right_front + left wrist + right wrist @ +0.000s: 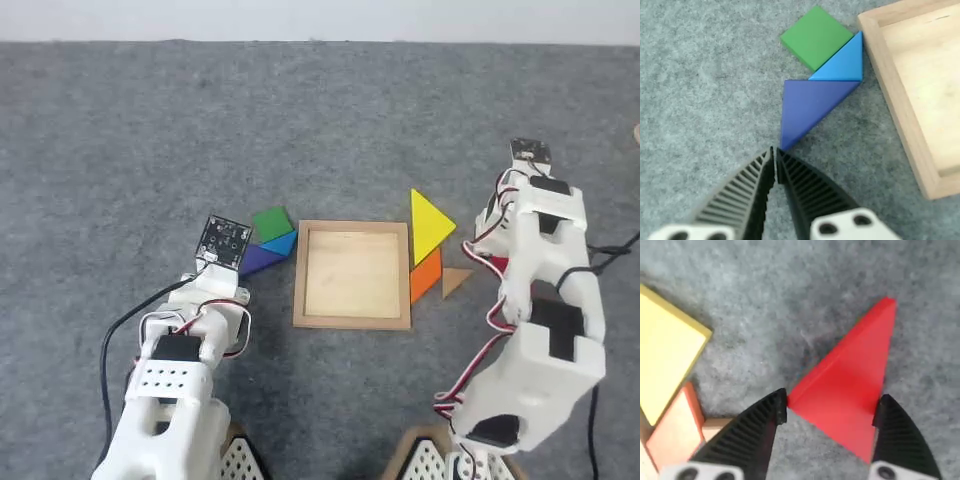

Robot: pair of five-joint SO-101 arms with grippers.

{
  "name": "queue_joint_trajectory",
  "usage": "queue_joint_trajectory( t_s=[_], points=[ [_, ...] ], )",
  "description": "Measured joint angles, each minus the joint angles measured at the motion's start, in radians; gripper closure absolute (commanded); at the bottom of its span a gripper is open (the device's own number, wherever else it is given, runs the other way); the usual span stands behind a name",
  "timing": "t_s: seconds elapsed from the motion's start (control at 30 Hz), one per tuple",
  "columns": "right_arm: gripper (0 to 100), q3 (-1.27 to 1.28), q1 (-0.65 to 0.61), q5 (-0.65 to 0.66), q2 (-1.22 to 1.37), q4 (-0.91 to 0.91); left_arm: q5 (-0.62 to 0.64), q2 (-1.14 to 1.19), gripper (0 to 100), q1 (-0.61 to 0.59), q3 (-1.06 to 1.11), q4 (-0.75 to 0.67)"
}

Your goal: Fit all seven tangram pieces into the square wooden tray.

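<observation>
The square wooden tray [300, 275] lies empty between the arms. By its left wall sit a green square [271, 222], a light blue triangle [282, 241] and an indigo triangle [258, 259]. My left gripper [774, 152] is shut, its tips at the pointed end of the indigo triangle [810, 105]. Right of the tray lie a yellow triangle [428, 225], an orange piece [426, 274] and a small tan triangle [455, 280]. My right gripper [832, 402] is open, low over a red triangle [850, 375], one finger on each side of it.
Grey felt covers the whole table [150, 130], with wide free room behind and to the left of the pieces. In the left wrist view the tray's wall [898, 100] runs close beside the light blue triangle [842, 62] and the green square [816, 36].
</observation>
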Motion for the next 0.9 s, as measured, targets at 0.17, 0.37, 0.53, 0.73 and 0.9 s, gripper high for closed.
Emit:
queue_joint_trajectory(
  t_s=[0.17, 0.37, 0.53, 0.73, 0.9],
  points=[
    [73.8, 0.003, -0.011, 0.0, -0.034, 0.015, 0.0, 0.0, 99, 0.0, 0.0, 0.0],
    [73.5, 0.005, -0.011, -0.009, -0.044, 0.028, 0.0, 0.0, 99, 0.0, 0.0, 0.0],
    [73.5, 0.005, -0.011, -0.023, -0.044, 0.006, 0.0, 0.0, 99, 0.0, 0.0, 0.0],
    [73.5, -0.002, -0.011, -0.075, 0.005, -0.003, 0.0, 0.0, 99, 0.0, 0.0, 0.0],
    [73.5, -0.058, -0.011, -0.084, 0.057, 0.029, 0.0, 0.0, 99, 0.0, 0.0, 0.0]
  ],
)
